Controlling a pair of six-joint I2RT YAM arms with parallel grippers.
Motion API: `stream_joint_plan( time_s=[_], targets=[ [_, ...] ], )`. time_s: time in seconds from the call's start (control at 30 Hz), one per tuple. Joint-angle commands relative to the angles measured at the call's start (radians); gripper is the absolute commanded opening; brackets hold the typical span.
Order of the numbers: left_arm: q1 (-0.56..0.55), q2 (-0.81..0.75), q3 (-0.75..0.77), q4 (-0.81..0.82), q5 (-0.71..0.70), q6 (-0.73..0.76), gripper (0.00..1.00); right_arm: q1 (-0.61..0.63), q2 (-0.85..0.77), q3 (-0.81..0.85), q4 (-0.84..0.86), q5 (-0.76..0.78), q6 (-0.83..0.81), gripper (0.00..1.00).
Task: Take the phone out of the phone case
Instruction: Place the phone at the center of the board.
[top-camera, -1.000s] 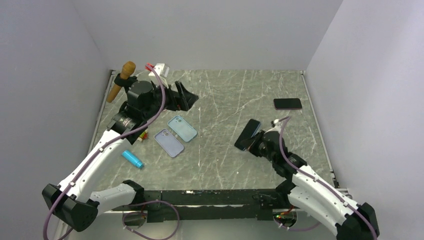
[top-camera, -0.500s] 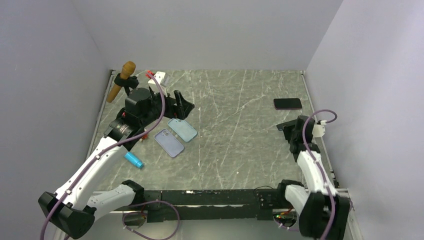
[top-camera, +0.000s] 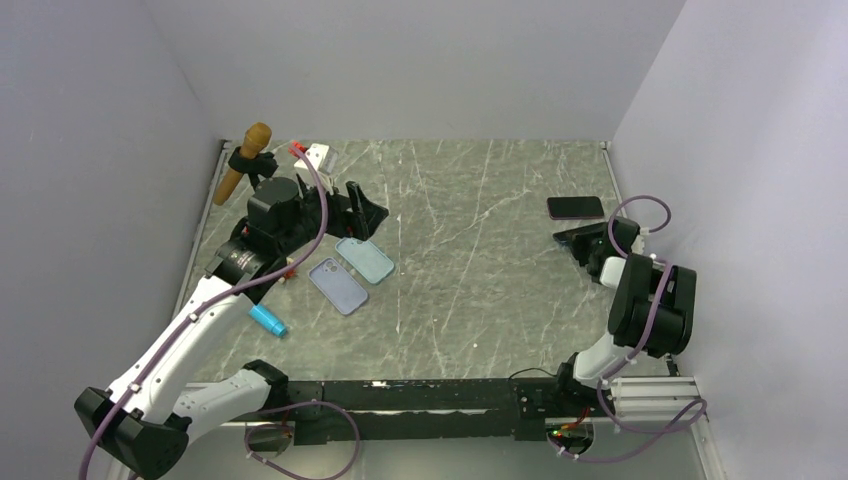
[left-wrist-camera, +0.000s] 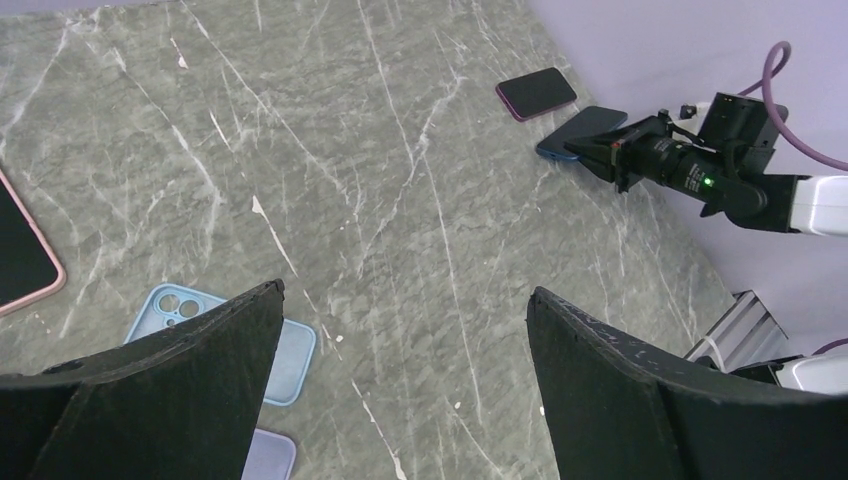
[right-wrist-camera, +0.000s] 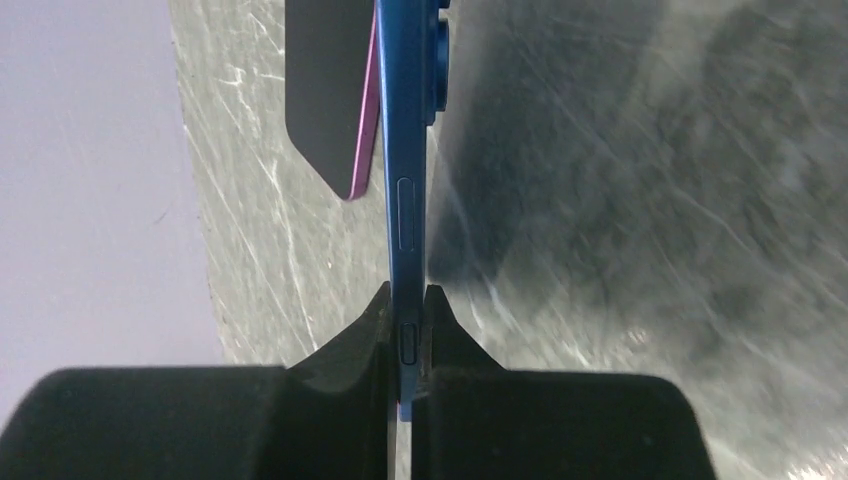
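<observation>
Your right fingers (right-wrist-camera: 350, 365) are clenched on the blue phone (right-wrist-camera: 403, 120), pinching the thin, glossy slab edge-on near one end, right by a slim side button. That phone is out at the right side of the table (top-camera: 480, 200), a grey-green stone-look top with white veins, well apart from both cases. It slants down toward the surface, and you cannot tell whether its far end touches. Just beyond it a dark phone with a magenta rim (top-camera: 575, 207) lies flat, a rounded rectangle. Your left fingers (left-wrist-camera: 180, 380) are released and spread wide, two matte black wedge-shaped pads gripping nothing, held up near the light-blue case (top-camera: 364, 258) and the lavender case (top-camera: 338, 285). Both cases are soft-looking rounded rectangles lying flat, side by side on the left half of the table, and the light-blue one shows round camera holes at one corner. Near them lie a small bright-blue cylinder (top-camera: 267, 318) and a round-ended wooden handle (top-camera: 243, 160).
</observation>
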Motion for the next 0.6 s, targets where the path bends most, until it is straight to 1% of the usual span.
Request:
stream_joint_plan(
  time_s=[0.0, 0.13, 0.23, 0.33, 0.47, 0.57],
  targets=[
    [-0.003, -0.013, 0.001, 0.045, 0.018, 0.005, 0.93, -0.014, 0.063, 0.067, 0.217, -0.049, 0.028, 0.00],
    [0.003, -0.012, 0.001, 0.046, 0.022, 0.002, 0.93, -0.023, 0.139, 0.087, 0.248, -0.082, 0.056, 0.00],
    [0.006, -0.010, 0.000, 0.046, 0.024, 0.000, 0.93, -0.026, 0.175, 0.077, 0.283, -0.079, 0.082, 0.05],
    [0.010, -0.008, 0.000, 0.046, 0.025, -0.001, 0.93, -0.031, 0.217, 0.077, 0.311, -0.115, 0.103, 0.11],
    [0.015, -0.003, -0.003, 0.049, 0.034, -0.007, 0.93, -0.031, 0.232, 0.062, 0.332, -0.113, 0.107, 0.25],
    [0.019, 0.002, -0.005, 0.053, 0.045, -0.013, 0.93, -0.031, 0.235, 0.073, 0.287, -0.117, 0.083, 0.41]
  ],
)
